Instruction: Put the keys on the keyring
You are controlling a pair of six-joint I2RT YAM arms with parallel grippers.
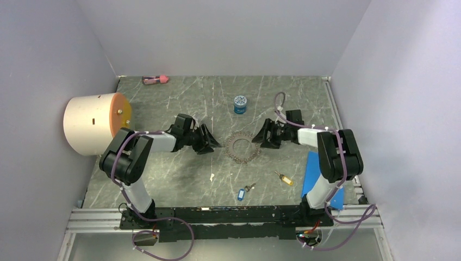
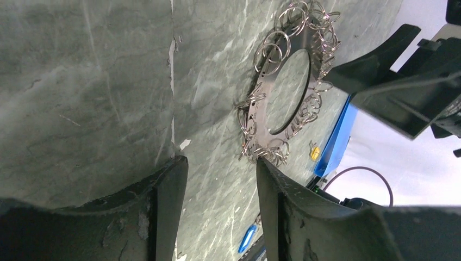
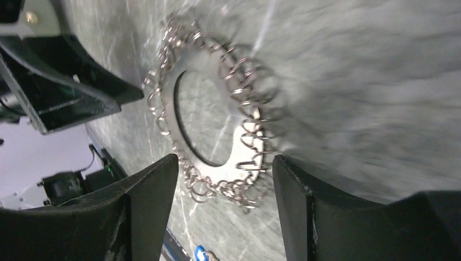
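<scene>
Between the two arms, near the middle of the worktop [image 1: 179, 185], the two claws face each other. The left claw [image 1: 213, 144] is partly open and has nothing in it. The right claw [image 1: 260, 139] is partly open too, and also holds nothing.

The keyring [image 1: 243, 147] lies flat right between them. It is a round metal plate with a big hole, and many little wire rings hang all round its rim. It is round, so it has no long side. The right claw looks nearer. The rim sits just at its mouth, but I cannot tell if they touch. The left claw is just beside the other rim. I think the next move is to pinch the rim.

The blue key [image 1: 241, 193] and the yellow key [image 1: 285, 178] lie flat, well apart from the ring, toward the near edge.

A blue jar [image 1: 240, 104] stands toward the far edge. A blue board [image 1: 318, 174] lies at the right edge. A white drum [image 1: 95, 124] sits at the left edge. The worktop is dark and streaky, with grey walls round it.
</scene>
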